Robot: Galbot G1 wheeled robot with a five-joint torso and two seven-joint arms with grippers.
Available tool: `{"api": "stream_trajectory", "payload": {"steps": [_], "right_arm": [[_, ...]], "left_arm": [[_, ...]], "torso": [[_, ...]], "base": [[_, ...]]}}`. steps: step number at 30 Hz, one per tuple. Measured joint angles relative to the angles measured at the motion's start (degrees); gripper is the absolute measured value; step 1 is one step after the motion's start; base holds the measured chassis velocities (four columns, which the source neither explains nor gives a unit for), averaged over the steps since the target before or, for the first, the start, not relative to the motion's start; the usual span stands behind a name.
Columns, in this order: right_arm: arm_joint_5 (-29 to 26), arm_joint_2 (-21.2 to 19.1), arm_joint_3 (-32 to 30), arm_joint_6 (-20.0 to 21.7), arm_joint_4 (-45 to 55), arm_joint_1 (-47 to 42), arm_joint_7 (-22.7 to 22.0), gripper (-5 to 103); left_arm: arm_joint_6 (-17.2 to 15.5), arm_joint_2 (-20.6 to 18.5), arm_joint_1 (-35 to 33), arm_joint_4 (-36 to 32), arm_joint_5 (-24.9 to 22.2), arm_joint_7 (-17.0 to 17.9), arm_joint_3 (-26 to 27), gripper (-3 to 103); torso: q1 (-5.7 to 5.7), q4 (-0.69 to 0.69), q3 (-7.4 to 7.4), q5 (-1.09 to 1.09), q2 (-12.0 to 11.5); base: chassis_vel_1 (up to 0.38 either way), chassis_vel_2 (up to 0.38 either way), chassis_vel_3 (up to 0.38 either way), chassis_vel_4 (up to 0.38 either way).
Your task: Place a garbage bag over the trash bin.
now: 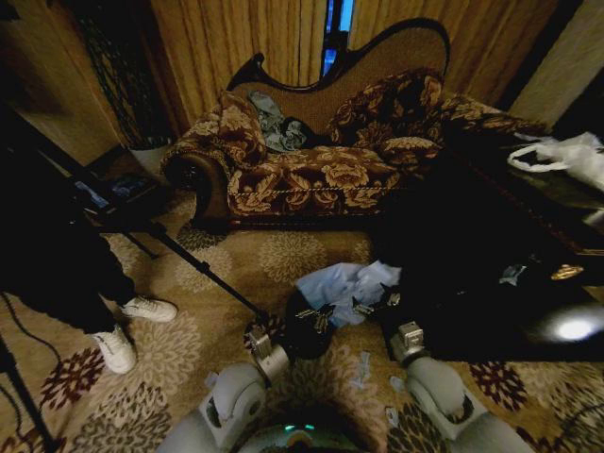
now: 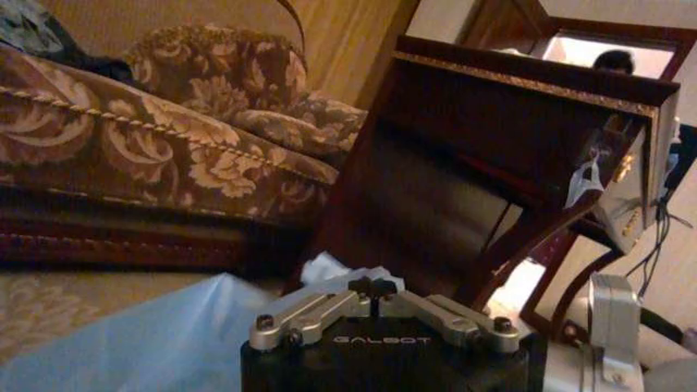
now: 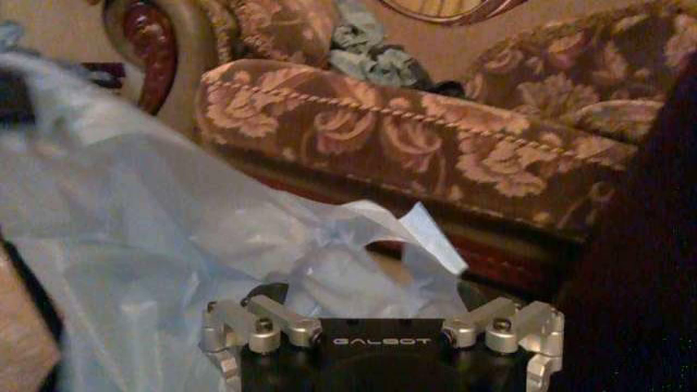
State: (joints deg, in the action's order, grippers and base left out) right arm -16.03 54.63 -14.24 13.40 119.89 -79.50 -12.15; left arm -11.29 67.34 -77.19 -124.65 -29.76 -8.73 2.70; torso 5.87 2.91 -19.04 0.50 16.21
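The garbage bag is bunched over the far side of the trash bin on the carpet, just before the sofa. Film is pinched by the closed left gripper; the right gripper is spread wide. Thin film could be torn or slipped off the rim if tugged unevenly.

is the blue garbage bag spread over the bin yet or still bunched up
Bunched up: the garbage bag lies crumpled over the far side of the trash bin, not yet spread over it.
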Motion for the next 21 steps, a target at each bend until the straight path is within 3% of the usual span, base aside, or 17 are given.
{"api": "stream_trajectory", "payload": {"steps": [11, 21], "right_arm": [[2.28, 1.27, 1.70, -1.11, -1.08, -0.65, 0.42, 100], [1.88, 1.24, -0.24, -1.98, 0.20, -3.69, 0.40, 100]], "left_arm": [[1.88, -0.41, 0.16, 2.02, 0.84, -0.66, 1.42, 0], [5.78, -0.70, 1.64, 7.79, 1.00, -4.95, 2.18, 0]], "torso": [[0.00, 0.00, 0.00, 0.00, 0.00], [0.00, 0.00, 0.00, 0.00, 0.00]], "base": [[0.000, 0.000, 0.000, 0.000], [0.000, 0.000, 0.000, 0.000]]}}
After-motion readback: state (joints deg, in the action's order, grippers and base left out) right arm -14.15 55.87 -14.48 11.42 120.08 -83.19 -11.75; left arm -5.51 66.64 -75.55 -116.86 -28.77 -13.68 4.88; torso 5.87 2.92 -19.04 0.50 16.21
